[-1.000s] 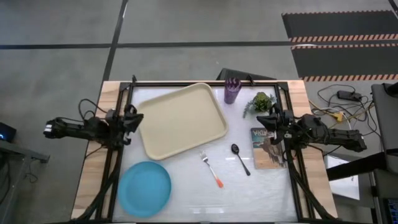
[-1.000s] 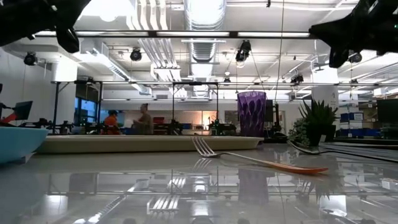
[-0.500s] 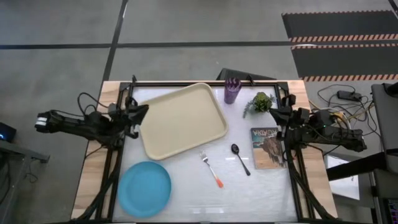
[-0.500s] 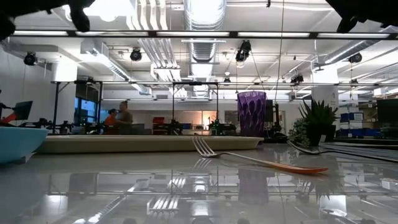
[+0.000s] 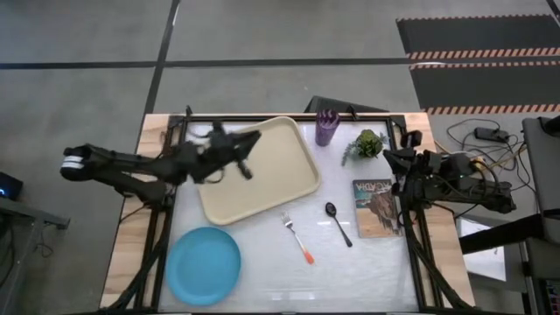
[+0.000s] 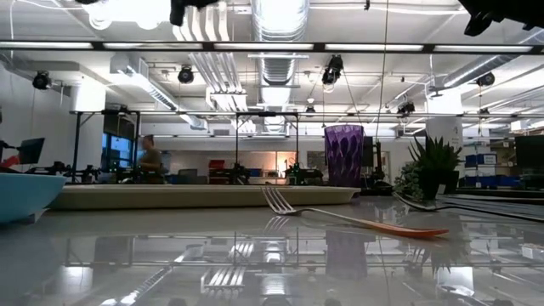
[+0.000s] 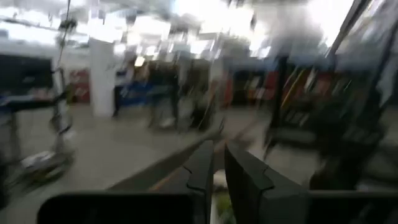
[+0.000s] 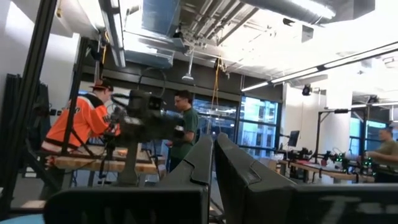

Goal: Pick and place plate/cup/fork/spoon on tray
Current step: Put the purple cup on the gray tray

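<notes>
The cream tray (image 5: 262,162) lies at the table's far left, and its rim shows in the low view (image 6: 204,196). The light-blue plate (image 5: 203,265) rests flat at the near left. The purple cup (image 5: 326,128) stands upright past the tray's far right corner. The orange-handled fork (image 5: 297,237) and the dark spoon (image 5: 338,222) lie flat mid-table. My left gripper (image 5: 249,144) is high above the tray's left part, shut and empty. My right gripper (image 5: 389,157) is raised at the table's right edge, shut and empty.
A small green potted plant (image 5: 367,143) stands right of the cup. A picture book (image 5: 376,207) lies at the right edge, beside the spoon. Dark frame rails run along the table's left and right sides. People show in the room beyond.
My left gripper has swung from the table's left edge toward the right and up, and is now above the tray. My right gripper has risen and drawn back a little toward the right edge. The tableware has stayed still.
</notes>
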Motion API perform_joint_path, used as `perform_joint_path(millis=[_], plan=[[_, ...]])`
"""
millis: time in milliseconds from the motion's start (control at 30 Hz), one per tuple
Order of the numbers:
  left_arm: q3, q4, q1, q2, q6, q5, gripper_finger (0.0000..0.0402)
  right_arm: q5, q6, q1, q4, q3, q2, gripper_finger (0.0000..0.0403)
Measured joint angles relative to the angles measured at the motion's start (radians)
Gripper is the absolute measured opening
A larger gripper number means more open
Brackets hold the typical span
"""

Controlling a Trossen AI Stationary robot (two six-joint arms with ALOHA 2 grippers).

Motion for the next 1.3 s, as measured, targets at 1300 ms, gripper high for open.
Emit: perform_joint_path(millis=[1300], plan=[[0.855, -0.453, 0.314, 0.873, 0.0, 0.466, 0.0022, 0.0, -0.019, 0.0, -0.038, 0.006, 0.0, 0.0009]])
